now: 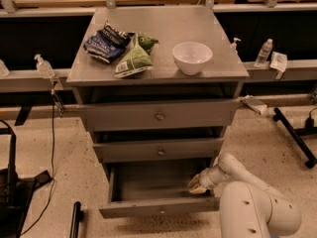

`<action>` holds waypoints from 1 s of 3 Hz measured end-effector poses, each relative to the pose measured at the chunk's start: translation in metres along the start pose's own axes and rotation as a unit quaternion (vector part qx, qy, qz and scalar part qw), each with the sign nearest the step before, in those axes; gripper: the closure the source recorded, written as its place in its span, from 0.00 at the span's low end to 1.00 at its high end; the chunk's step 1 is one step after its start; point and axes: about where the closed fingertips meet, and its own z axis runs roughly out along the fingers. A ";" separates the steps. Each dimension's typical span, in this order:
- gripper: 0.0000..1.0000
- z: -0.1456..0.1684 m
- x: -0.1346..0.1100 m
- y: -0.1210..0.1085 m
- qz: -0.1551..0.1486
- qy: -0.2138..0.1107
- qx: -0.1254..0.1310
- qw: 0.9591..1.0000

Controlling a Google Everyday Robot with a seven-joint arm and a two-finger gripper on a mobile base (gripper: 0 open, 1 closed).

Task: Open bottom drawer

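The bottom drawer (159, 209) stands pulled well out beneath the mid-sized drawer (159, 150), its grey tray showing, so I judge the opening nearly done. My jaws sit inside the tray at its right side; clenched or released, I cannot tell
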 end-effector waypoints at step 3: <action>1.00 0.007 -0.016 0.005 -0.017 0.001 -0.032 0.999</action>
